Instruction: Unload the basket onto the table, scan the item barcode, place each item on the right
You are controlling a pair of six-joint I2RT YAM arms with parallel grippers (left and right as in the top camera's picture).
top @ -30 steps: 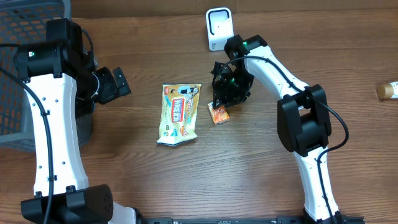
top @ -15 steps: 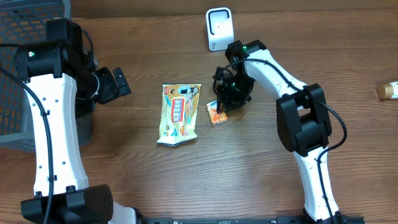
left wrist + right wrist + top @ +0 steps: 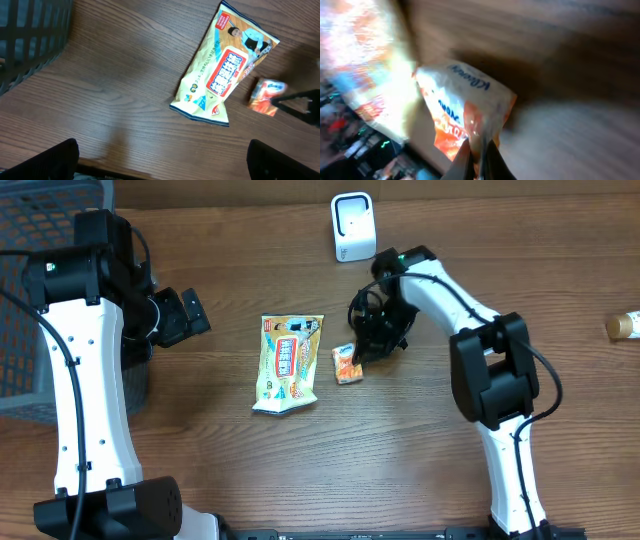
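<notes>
Now the right gripper (image 3: 361,352) pinches one edge of the small orange packet (image 3: 346,365), just right of the yellow snack bag (image 3: 288,362) (printed side up). Well left of that bag, the left gripper (image 3: 188,313) hangs with fingers spread wide.

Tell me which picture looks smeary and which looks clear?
Right wrist view: the orange packet is blurred, and glare whitens the yellow bag beside it; overhead view: both look sharp; left wrist view: the packet is slightly soft.
</notes>
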